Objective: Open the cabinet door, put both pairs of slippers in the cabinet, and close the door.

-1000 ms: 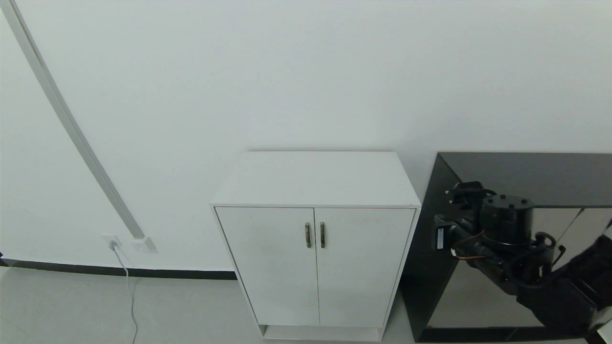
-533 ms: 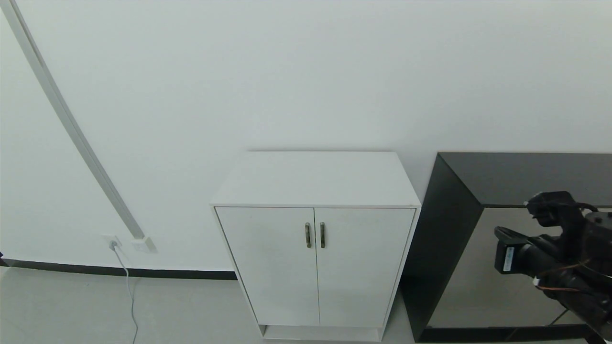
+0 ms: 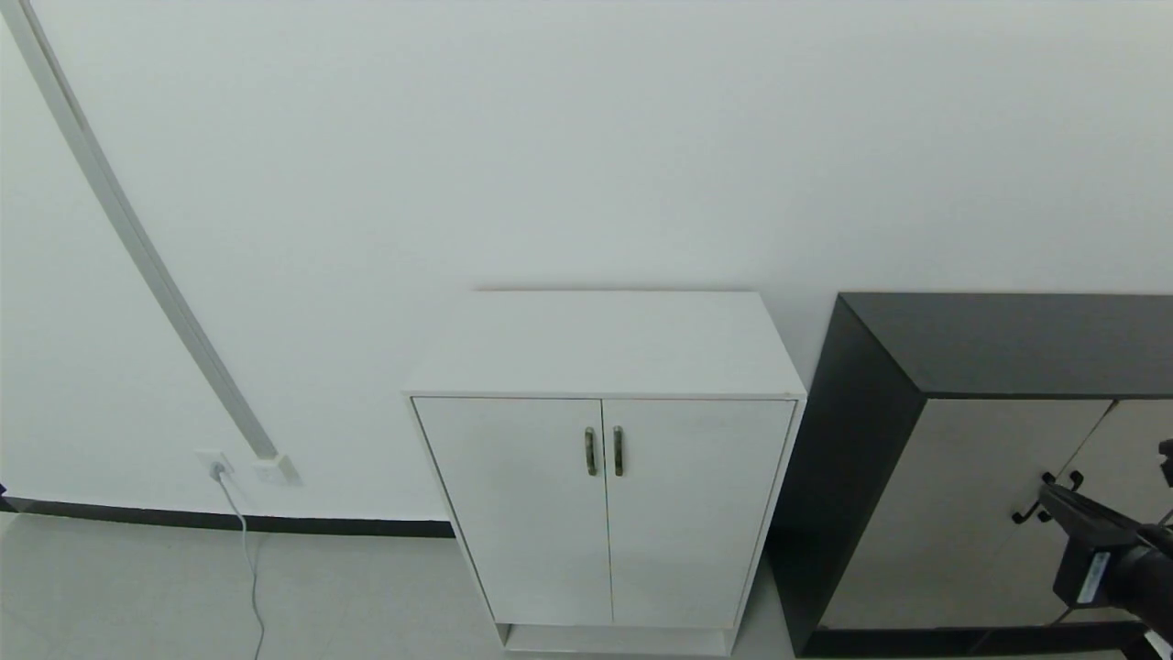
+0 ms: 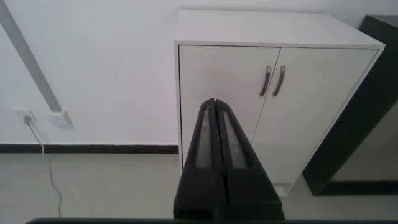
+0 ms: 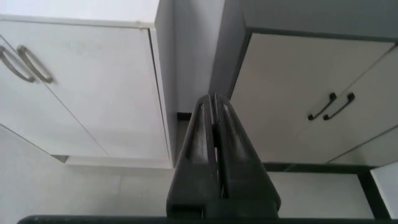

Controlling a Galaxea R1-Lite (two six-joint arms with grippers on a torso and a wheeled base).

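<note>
The left hand [image 4: 214, 107] is seen with both fingers pressed flat together and nothing held between them; it is pointed toward the left door [image 3: 518, 504] of the white cabinet [image 3: 605, 344]. The right hand [image 3: 1047, 492] is likewise closed tight on nothing. It is placed at 4 o'clock of the white cabinet, in front of the pale doors of the dark cabinet [image 3: 861, 440].

The white cabinet is set with its back against the wall [image 3: 586, 137]. Both of its doors are shut flush, so whatever is inside cannot be seen. The left door handle [image 3: 590, 451] and the right door handle [image 3: 618, 451] are mounted upright, just beside each other along the meeting edge. A recessed plinth is visible under the right door [image 3: 687, 504].

At 3 o'clock a narrow gap is left between the white cabinet and the dark cabinet. At 9 o'clock a stretch of grey floor [image 3: 119, 596] is crossed only by a cable [image 3: 249, 559], which is plugged into a wall socket [image 3: 216, 465].
</note>
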